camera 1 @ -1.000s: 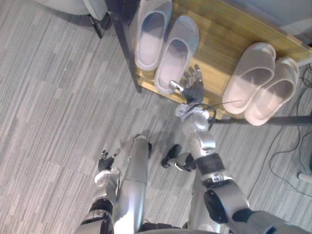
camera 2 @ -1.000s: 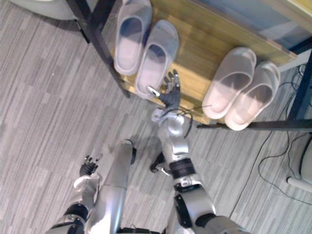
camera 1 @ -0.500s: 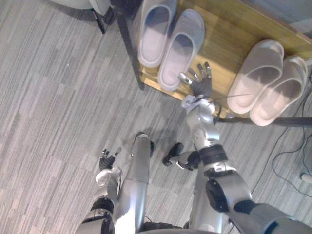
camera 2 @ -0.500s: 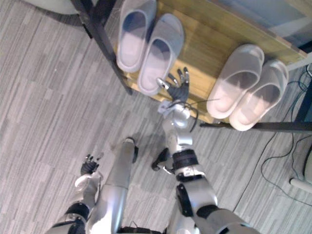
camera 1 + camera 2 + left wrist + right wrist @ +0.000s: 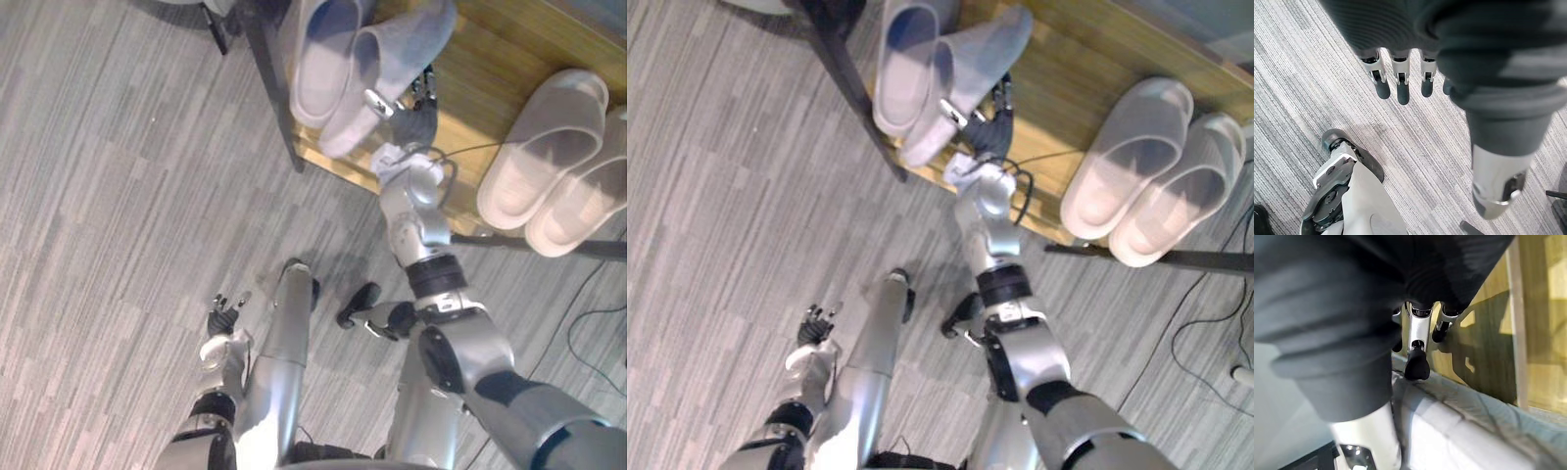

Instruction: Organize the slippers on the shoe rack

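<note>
A pair of grey slippers lies at the left end of the wooden shoe rack shelf (image 5: 485,73). The left grey slipper (image 5: 318,59) lies flat. The right grey slipper (image 5: 397,49) is tipped up on its side and leans towards its mate. My right hand (image 5: 415,110) is at that slipper's edge, thumb and fingers spread open. A beige pair (image 5: 541,147) lies flat at the shelf's right end. My left hand (image 5: 223,319) hangs low over the carpet with relaxed fingers (image 5: 1400,90).
The rack's black upright post (image 5: 276,93) stands just left of the grey pair. Another dark furniture leg (image 5: 217,22) shows at the top left. Grey striped carpet (image 5: 118,196) spreads to the left and front of the rack.
My right hand has reached forward from beside the right grey slipper and come to its edge. That slipper has gone from lying flat to tipped on its side. The camera has shifted.
</note>
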Robot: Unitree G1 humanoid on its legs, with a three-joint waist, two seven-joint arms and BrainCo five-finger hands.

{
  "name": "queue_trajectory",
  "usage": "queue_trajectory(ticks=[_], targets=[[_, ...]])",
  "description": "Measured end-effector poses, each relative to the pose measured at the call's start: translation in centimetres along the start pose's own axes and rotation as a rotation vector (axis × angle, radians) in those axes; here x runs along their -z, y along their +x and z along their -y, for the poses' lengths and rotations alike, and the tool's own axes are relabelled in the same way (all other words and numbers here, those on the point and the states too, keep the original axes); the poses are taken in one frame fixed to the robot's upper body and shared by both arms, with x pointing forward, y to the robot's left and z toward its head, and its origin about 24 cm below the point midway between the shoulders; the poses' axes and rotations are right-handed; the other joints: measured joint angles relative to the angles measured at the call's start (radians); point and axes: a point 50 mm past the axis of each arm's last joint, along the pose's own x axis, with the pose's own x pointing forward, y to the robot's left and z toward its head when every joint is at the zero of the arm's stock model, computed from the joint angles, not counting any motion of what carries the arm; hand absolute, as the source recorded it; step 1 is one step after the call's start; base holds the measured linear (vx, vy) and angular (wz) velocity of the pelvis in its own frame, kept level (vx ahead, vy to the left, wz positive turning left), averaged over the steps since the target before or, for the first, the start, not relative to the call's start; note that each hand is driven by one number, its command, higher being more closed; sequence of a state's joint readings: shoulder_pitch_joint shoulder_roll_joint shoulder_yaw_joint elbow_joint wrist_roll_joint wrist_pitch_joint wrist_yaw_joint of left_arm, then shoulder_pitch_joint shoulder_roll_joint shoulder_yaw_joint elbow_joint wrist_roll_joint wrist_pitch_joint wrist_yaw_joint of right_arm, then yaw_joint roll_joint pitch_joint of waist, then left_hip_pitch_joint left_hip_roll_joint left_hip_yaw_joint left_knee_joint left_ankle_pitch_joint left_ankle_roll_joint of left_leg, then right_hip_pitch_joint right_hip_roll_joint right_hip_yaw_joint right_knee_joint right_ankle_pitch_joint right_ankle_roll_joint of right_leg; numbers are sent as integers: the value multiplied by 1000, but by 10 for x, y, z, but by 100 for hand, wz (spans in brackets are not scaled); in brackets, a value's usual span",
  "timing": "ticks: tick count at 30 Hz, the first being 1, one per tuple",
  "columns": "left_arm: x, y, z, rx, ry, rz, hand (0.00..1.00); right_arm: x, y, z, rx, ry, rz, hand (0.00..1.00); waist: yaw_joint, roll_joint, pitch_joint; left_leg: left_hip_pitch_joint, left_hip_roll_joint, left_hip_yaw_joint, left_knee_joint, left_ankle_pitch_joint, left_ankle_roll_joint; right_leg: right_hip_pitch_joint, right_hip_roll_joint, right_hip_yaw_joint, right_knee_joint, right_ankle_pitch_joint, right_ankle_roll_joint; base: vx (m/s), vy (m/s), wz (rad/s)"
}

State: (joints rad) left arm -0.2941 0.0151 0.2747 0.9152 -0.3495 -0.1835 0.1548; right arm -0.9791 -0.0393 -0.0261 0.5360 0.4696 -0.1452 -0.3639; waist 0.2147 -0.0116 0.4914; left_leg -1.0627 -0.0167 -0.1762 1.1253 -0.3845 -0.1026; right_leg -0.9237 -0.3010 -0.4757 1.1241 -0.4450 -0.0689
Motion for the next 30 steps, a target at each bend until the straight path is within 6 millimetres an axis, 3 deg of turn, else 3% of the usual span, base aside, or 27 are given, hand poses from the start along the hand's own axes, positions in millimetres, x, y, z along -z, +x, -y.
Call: queue_trajectory(ticks=[9, 13, 30], targets=[[2, -1, 4, 14, 3, -7, 0, 6, -3, 6, 14, -46, -14, 0, 3, 7, -4, 16, -1, 1, -3, 1, 1, 15, 0, 1, -2, 0, -1, 0, 0, 0], [8, -4, 11, 27, -12, -25, 0, 10, -5, 12, 35, -64, -26, 0, 4, 27, -22, 21, 2, 5, -6, 1, 3, 21, 3, 1, -10, 1, -2, 2, -9, -2], [10, -5, 11, 25, -18, -28, 0, 4, -33, 45, 166, -136, 75, 0, -20, 27, -22, 50, 16, 29, -9, 1, 6, 33, 8, 19, -12, 7, -10, 2, -14, -3]])
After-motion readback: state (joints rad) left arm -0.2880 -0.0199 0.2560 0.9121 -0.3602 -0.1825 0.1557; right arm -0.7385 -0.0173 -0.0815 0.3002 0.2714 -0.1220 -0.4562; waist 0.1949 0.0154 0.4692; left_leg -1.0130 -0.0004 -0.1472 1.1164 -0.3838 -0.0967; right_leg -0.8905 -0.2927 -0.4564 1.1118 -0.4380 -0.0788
